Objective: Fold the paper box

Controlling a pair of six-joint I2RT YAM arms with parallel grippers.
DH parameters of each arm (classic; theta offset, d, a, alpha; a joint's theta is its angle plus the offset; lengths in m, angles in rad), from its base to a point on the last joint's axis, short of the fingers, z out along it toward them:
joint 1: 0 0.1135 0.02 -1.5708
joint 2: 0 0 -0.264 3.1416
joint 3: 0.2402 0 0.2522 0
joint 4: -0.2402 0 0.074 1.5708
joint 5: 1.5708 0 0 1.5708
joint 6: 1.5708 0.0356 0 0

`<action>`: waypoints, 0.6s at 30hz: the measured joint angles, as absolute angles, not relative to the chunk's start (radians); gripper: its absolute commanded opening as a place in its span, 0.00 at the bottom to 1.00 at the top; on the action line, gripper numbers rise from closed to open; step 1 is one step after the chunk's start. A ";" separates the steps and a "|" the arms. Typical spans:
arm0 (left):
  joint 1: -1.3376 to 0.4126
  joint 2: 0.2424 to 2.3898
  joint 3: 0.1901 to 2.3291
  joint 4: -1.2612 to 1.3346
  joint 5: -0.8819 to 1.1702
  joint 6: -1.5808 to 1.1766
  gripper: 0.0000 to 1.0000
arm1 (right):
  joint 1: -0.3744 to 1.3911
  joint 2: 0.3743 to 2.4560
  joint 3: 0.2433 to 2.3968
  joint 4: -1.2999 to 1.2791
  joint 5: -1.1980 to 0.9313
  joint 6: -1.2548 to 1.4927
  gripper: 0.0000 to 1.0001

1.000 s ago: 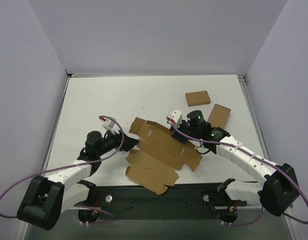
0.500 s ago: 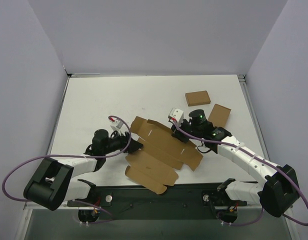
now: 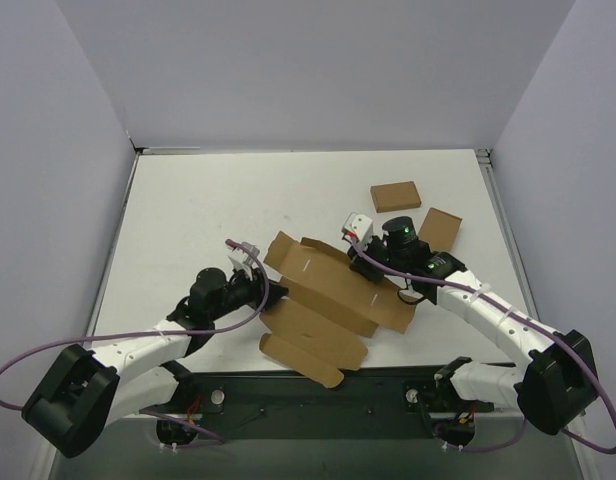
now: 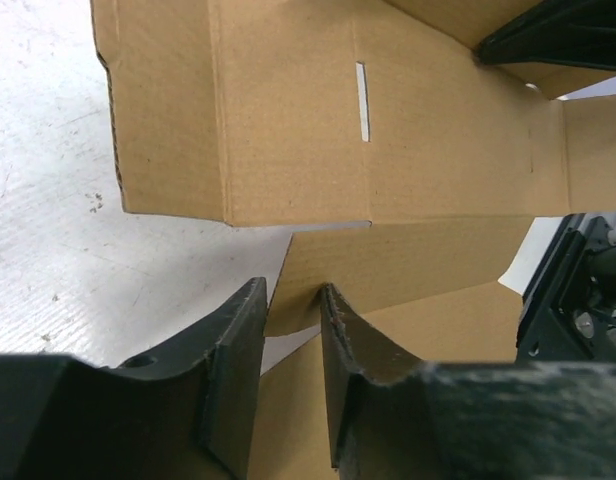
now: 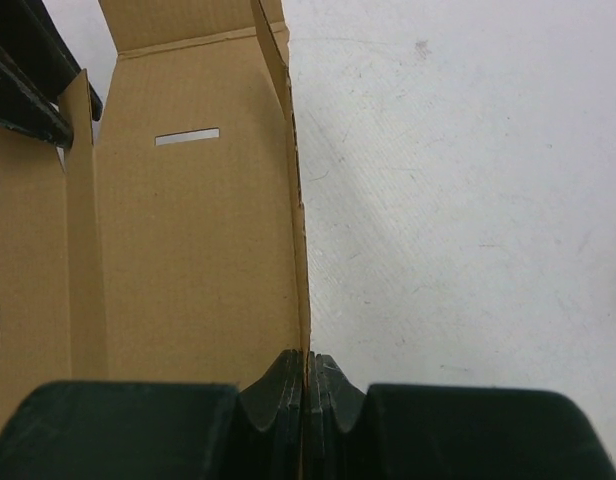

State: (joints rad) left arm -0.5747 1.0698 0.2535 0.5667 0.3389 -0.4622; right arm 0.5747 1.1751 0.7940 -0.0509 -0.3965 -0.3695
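- The left tool (image 4: 291, 292) is seen with its jaws narrowed to a slim gap. A corner of a cardboard flap (image 4: 408, 265) lies in that gap. Whether the flap is actually clamped cannot be told.
- The right tool (image 5: 309, 362) is seen closed tight, with a thin upright cardboard edge pinched between its fingertips.
- That edge belongs to the paper box (image 3: 323, 300), a flat die-cut sheet of plain brown cardboard, only partly raised.
- In the top view the sheet is found at the near middle of the counter (image 3: 208, 210), between the two arms, lying aslant from far left to near right.
- Its left side is met by the left tool and its far right side is held by the right tool.
- A narrow cut slot (image 4: 363, 101) is noted in the panel just beyond the left tool. A similar slot appears in the right wrist view.
- The near flaps of the sheet are seen reaching to the dark strip at the counter's near edge.
- A small brown box (image 3: 395, 195) is noted flat on the counter beyond the right tool, apart from the sheet.
- A second small brown box (image 3: 438, 228) lies to its right and nearer, just beside the right arm.
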 measured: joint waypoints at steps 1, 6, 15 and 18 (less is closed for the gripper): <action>-0.588 1.065 0.253 0.555 0.318 -0.455 0.32 | 0.575 1.176 0.794 -0.054 -0.394 -0.370 0.00; -0.627 1.072 0.254 0.518 0.245 -0.433 0.18 | 0.579 1.177 0.794 -0.060 -0.399 -0.368 0.00; -0.671 1.097 0.255 0.522 0.192 -0.432 0.08 | 0.598 1.177 0.794 -0.052 -0.392 -0.367 0.00; -0.712 1.133 0.257 0.527 0.129 -0.436 0.07 | 0.628 1.177 0.783 -0.033 -0.357 -0.367 0.00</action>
State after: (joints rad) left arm -0.7124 1.1328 0.2573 0.5274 0.1291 -0.4358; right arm 0.6277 1.1767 0.7834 -0.0330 -0.3573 -0.3668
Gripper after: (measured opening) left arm 0.093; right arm 0.045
